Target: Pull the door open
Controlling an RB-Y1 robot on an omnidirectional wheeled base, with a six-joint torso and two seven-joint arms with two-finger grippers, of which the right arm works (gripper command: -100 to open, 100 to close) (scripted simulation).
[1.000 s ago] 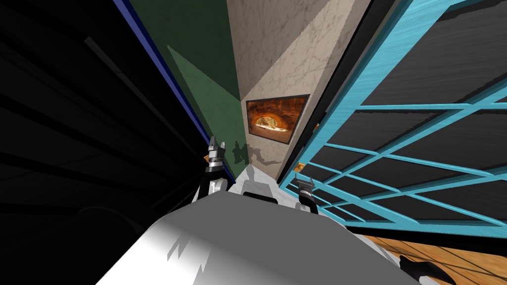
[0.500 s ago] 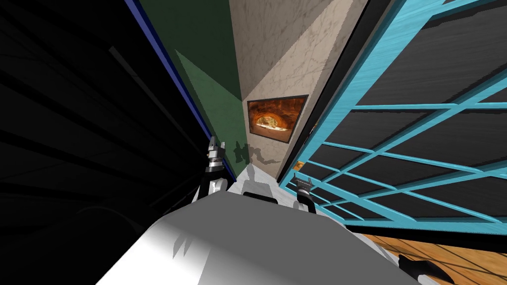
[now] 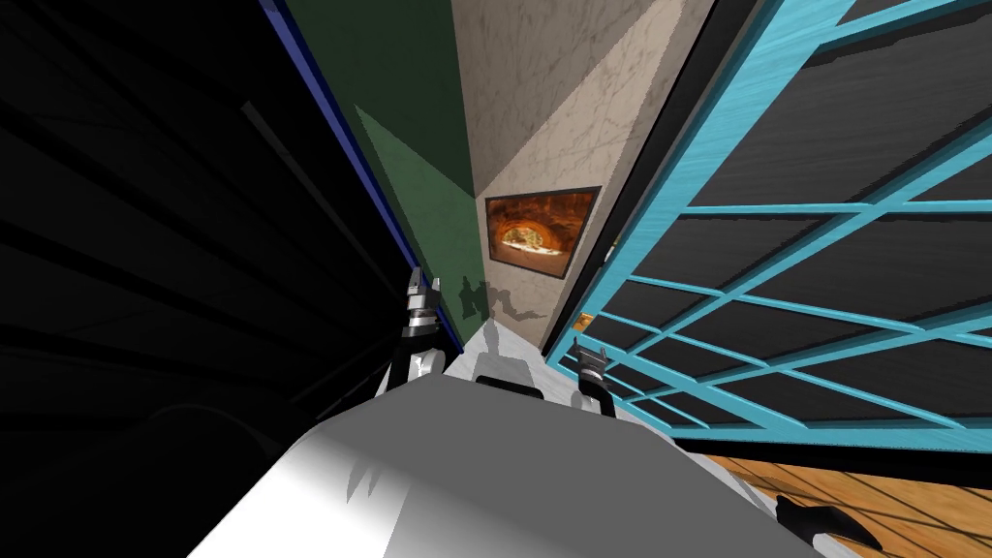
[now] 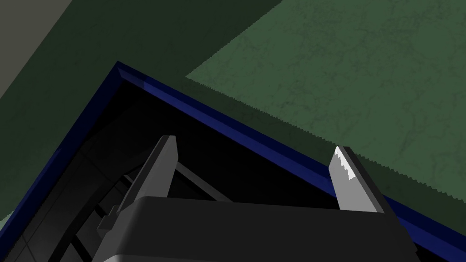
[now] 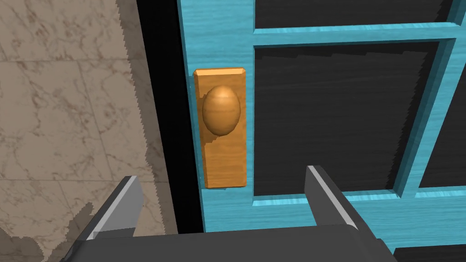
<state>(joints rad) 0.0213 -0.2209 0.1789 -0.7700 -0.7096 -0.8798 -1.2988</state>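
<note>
Looking down from the head, a black area (image 3: 145,242) takes up the left side and a turquoise door (image 3: 693,145) with dark panes (image 3: 852,126) splays across the right. Between them a green wall (image 3: 426,194) meets a beige marbled wall (image 3: 552,97), which carries a framed picture (image 3: 540,232) of an orange rock arch. A strip of orange wood floor (image 3: 920,494) lies below the door. The left gripper (image 3: 418,283) stands raised by the edge of the black area. The right gripper (image 3: 591,351) sits lower, close to the door's near edge.

From the left wrist, that gripper's two fingers stand well apart with nothing between them. Beyond them a dark blue frame (image 4: 255,136) borders the black area, with the green wall behind.

From the right wrist, the fingers are also spread wide and hold nothing. Ahead of them, in line with the gap and not touched, an orange wooden knob (image 5: 221,110) sits on an upright backplate (image 5: 225,159) fixed to the door's turquoise stile. Beside the stile runs a black strip (image 5: 159,113), then the marbled wall.
</note>
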